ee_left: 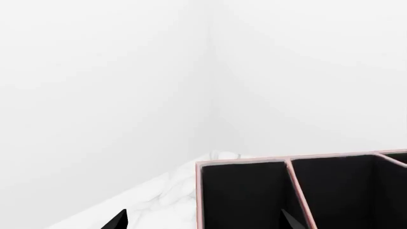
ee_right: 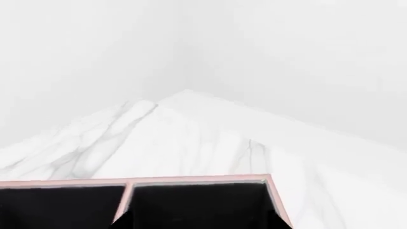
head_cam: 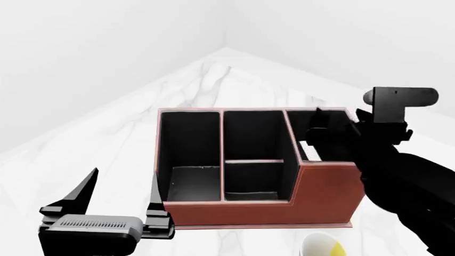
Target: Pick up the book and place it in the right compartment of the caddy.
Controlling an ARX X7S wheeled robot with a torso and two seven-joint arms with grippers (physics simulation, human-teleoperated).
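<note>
The book's white page edges and the right arm's open jaws show.

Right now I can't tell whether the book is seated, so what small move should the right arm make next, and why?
Probably lift the open right gripper straight up. It sits low inside the right compartment of the caddy, with the book's white page edges showing there, so release looks done.
</note>
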